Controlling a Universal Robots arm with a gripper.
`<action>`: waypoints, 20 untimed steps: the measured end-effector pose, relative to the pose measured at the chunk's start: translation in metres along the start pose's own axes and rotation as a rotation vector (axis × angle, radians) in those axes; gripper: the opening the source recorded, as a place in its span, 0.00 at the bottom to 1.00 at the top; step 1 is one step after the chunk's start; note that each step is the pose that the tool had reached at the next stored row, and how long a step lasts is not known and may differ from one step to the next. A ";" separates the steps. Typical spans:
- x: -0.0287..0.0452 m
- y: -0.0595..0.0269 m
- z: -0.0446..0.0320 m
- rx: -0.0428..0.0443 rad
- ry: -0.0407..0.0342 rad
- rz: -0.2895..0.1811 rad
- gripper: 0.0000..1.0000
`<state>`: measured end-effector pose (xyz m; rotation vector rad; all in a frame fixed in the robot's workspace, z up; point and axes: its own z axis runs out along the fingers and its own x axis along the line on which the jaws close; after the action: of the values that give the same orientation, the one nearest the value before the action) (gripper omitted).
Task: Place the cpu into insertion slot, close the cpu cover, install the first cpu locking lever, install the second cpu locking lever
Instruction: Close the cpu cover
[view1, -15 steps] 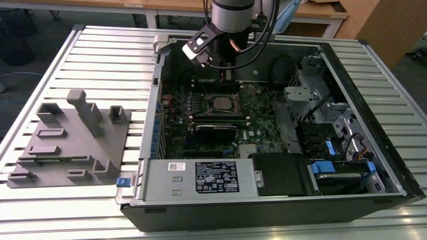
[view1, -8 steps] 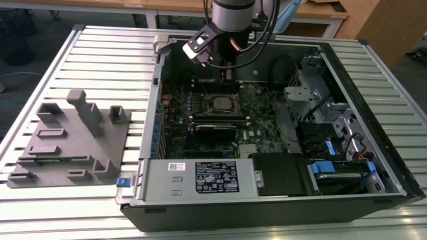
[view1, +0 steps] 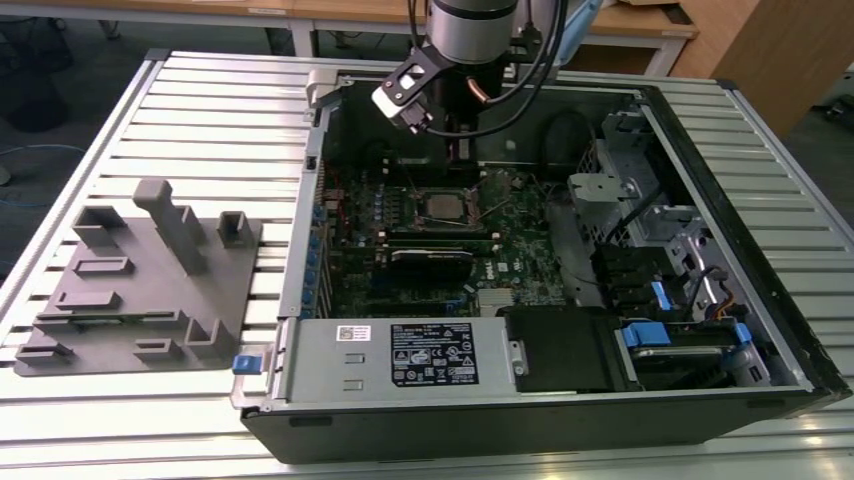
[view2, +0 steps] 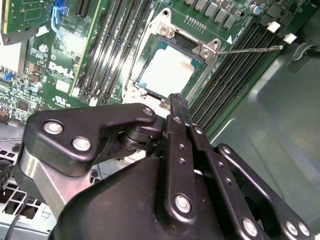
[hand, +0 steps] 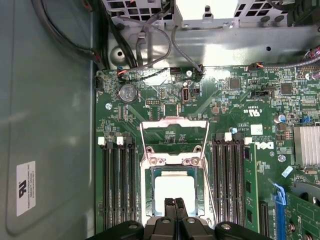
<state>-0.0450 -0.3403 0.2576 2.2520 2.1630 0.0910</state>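
Fingers (hand: 170, 209), pressed together and empty, hang over the cpu; the cpu (hand: 174, 187) lies seated in the insertion slot (view2: 166, 31). Best, I judge, to press squarely on frame metal, never the chip.

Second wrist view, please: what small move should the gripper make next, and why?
Probably shift the gripper across to the raised cpu cover to close it: the cpu sits in the slot with the cover still open, and the locking lever's rod juts out free, apparently unlatched.

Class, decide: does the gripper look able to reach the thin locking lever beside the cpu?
Likely yes: the gripper hovers just over the cpu, and nothing stands between it and the lever.
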 end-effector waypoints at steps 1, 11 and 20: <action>0.0000 0.0001 0.0000 0.0000 -0.0001 0.000 0.11; 0.0001 0.0029 0.0002 0.0000 0.0000 0.000 0.11; 0.0003 0.0057 0.0003 0.0000 0.0000 0.000 0.11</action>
<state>-0.0393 -0.3403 0.2576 2.2519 2.1631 0.0910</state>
